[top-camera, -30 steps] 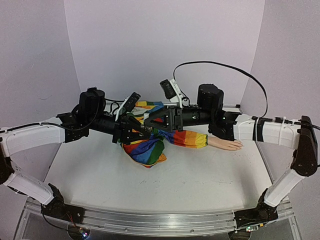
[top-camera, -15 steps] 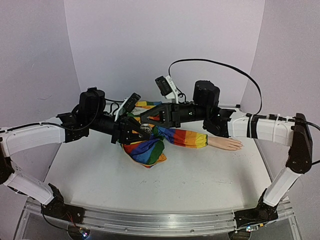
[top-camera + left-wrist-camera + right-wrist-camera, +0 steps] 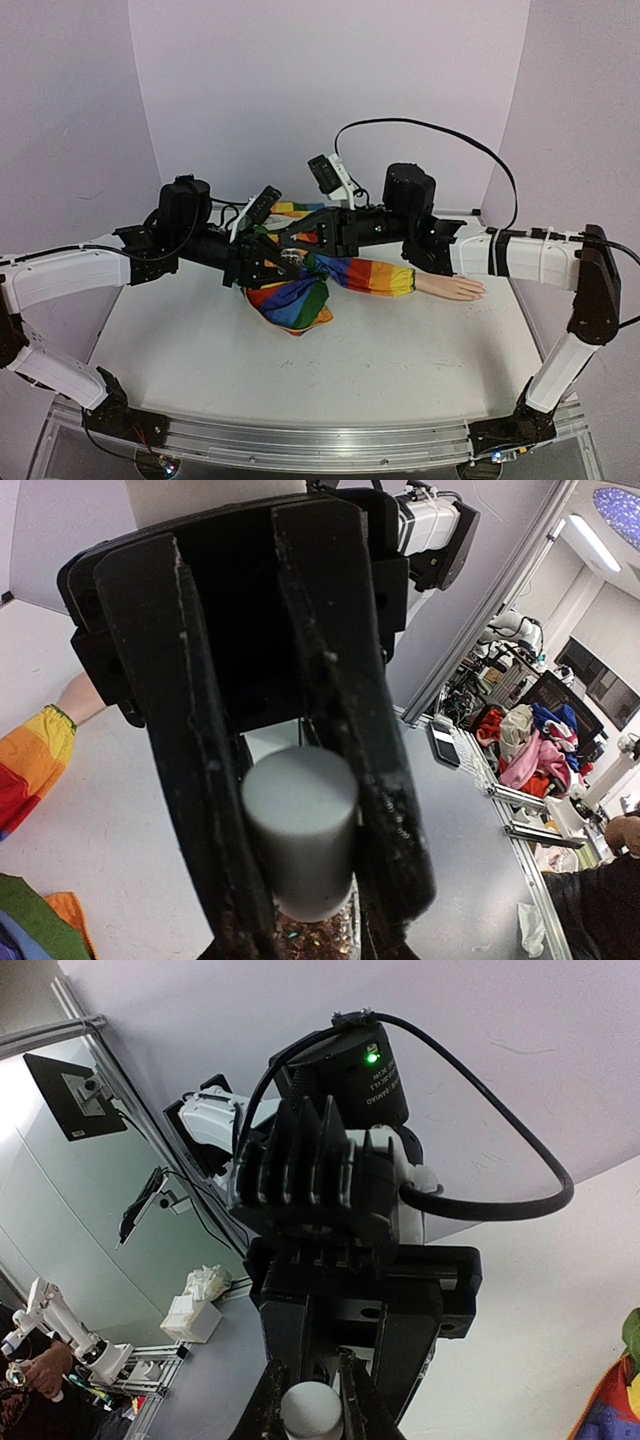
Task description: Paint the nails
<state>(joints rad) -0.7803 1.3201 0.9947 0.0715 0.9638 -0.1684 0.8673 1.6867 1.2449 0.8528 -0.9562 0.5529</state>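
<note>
Nails (image 3: pixel 480 292): on the hand (image 3: pixel 452 287) at the sleeve's (image 3: pixel 365 275) right end, well apart from both grippers; too small to tell singly.
Left gripper (image 3: pixel 280 265): level over the sleeve, apparently clamped on the bottle (image 3: pixel 312 935).
Right gripper (image 3: pixel 292 246): level, facing the left, pinching the cap (image 3: pixel 299 830).
Change: right jaws, apart a second ago, have closed; left unchanged.

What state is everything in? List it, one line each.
left gripper: shut on the bottle.
right gripper: shut on the cap.
cap: seemingly on the bottle.
mannequin hand: lying on the table, untouched.
sleeve: crumpled on the table.
nails: too small to judge.
</note>
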